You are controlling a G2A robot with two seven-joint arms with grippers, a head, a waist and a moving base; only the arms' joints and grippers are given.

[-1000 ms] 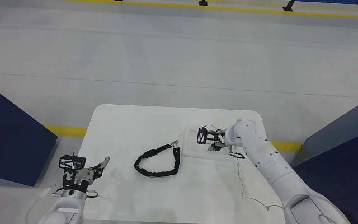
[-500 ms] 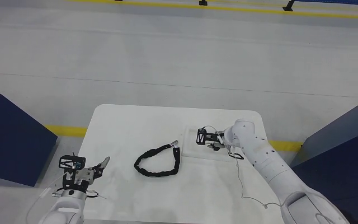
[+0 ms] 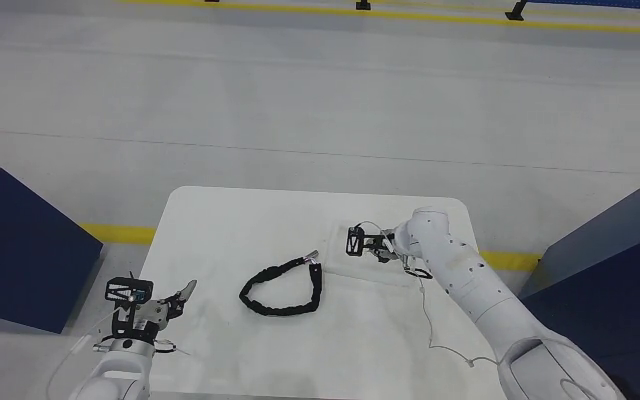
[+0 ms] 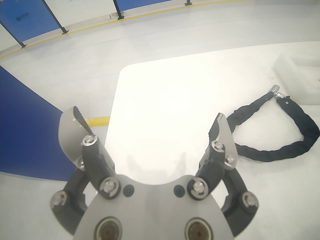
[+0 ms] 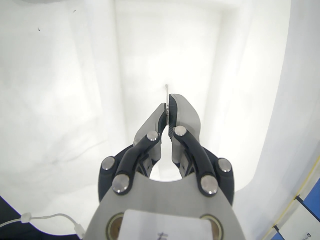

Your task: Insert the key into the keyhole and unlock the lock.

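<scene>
Grey metal jaws on the right arm [image 3: 470, 288] are pressed together on the key [image 5: 166, 93]. We see the key edge-on, a thin silver sliver pinched between the ribbed black pads [image 5: 171, 111], its tip poking out just past them. The jaws point down into the shallow rectangular recess of a white foam tray [image 5: 100, 51]; we cannot tell whether the key's tip touches the foam. Behind the jaws the wrist is bent over, and the forearm runs back from the tray toward the robot's right side, crossing the right part of the white tabletop [image 3: 230, 220].

The lock [image 4: 300, 116] lies flat near the middle of the tabletop, just beside the tray on its left. It is a chain in a black sleeve, curled into a loop, with its metal head [image 4: 275, 91] at the end nearest the tray. We see it apart from the key and from both arms.

On the left arm [image 3: 115, 378] the jaws are spread wide apart, well above the near left edge of the tabletop. They point across the surface toward its far side, with the lock well apart from them on their right, and the arm sits tucked in close at the tabletop's edge.
</scene>
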